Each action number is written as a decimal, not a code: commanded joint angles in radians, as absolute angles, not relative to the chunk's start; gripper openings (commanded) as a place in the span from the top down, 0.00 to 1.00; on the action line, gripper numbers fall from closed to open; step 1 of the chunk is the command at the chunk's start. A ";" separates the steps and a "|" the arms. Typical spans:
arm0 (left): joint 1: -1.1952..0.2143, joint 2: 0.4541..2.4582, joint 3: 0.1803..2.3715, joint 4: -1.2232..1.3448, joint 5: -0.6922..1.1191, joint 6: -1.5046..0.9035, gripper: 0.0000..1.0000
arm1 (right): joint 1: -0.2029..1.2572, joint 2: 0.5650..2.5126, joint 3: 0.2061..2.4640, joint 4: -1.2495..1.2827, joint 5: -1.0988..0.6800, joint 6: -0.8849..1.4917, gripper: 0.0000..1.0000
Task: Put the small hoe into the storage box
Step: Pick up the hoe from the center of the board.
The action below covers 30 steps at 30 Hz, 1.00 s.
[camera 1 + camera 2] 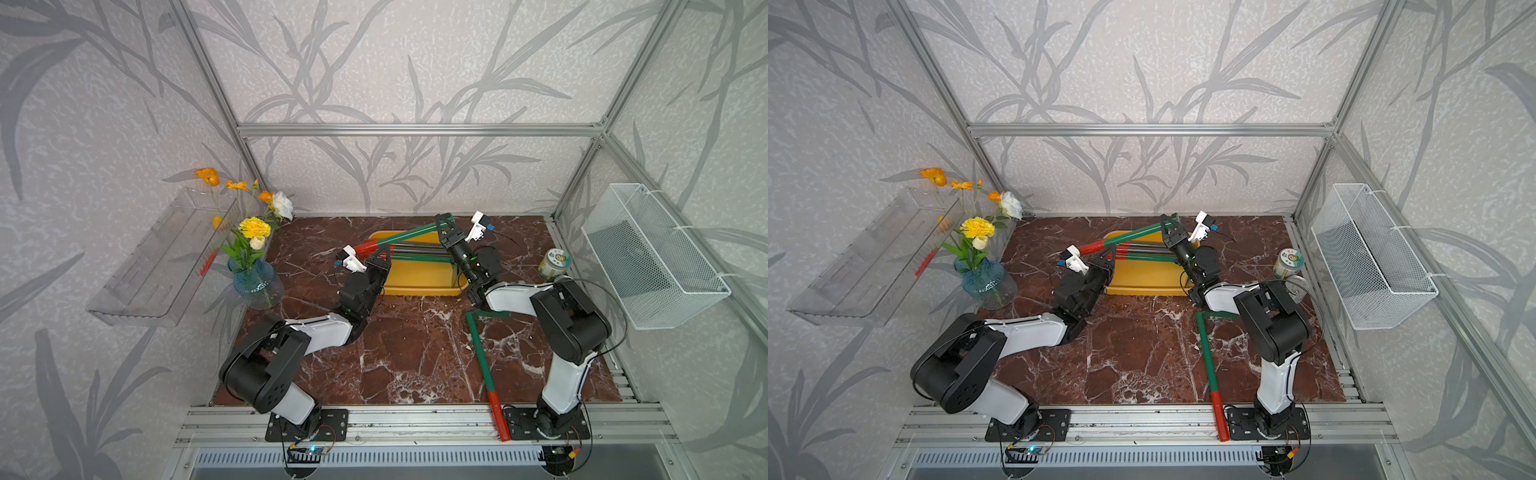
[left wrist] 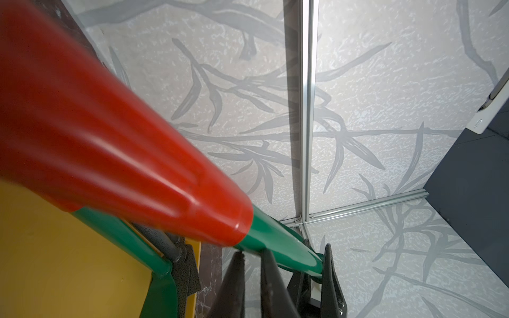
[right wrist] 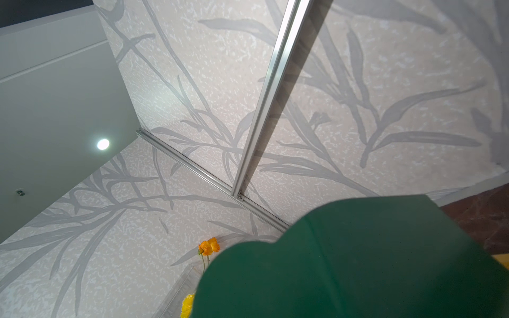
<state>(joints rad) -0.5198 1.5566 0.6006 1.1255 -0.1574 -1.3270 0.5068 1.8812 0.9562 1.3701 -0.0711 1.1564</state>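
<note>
While pinching the green head of the small hoe (image 1: pixel 409 235) in the closed right claw (image 1: pixel 444 224), holds it in the air with the red grip pointing at the left claw (image 1: pixel 384 253). Has that left claw shut just under the grip, with nothing seen between its fingers (image 2: pixel 234 283). Suspends the hoe over the yellow storage box (image 1: pixel 415 278), not inside it, above other tools (image 1: pixel 424 259) lying there. Shows a second hoe (image 1: pixel 482 357) flat on the table (image 1: pixel 395 353), near the right arm's base.

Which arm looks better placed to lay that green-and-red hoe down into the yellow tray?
Probably the right. The left gripper is shut on nothing, just under the hoe, beside the yellow storage box; the right gripper pinches the blade end over the far corner.
</note>
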 commanded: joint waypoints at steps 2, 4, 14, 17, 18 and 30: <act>-0.498 1.562 0.686 1.301 -0.179 -1.320 0.75 | 0.531 1.885 0.940 1.405 -0.197 1.165 1.00; -0.497 1.560 0.702 1.305 -0.183 -1.306 0.61 | 0.534 1.879 0.932 1.405 -0.193 1.164 1.00; -0.498 1.594 0.757 1.384 -0.199 -1.267 0.48 | 0.538 1.859 0.917 1.405 -0.175 1.173 1.00; -0.498 1.629 0.754 1.419 -0.224 -1.296 0.52 | 0.538 1.848 0.911 1.405 -0.175 1.178 1.00; -0.497 1.629 0.752 1.418 -0.232 -1.287 0.52 | 0.538 1.842 0.903 1.405 -0.173 1.178 1.00; -0.499 1.615 0.829 1.417 -0.232 -1.215 0.50 | 0.548 1.832 0.882 1.405 -0.169 1.180 1.00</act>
<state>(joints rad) -0.5156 1.6455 0.7464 1.2476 -0.2253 -1.2598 0.5308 1.8473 0.9051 1.4521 -0.0456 1.2301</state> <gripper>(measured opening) 0.506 0.246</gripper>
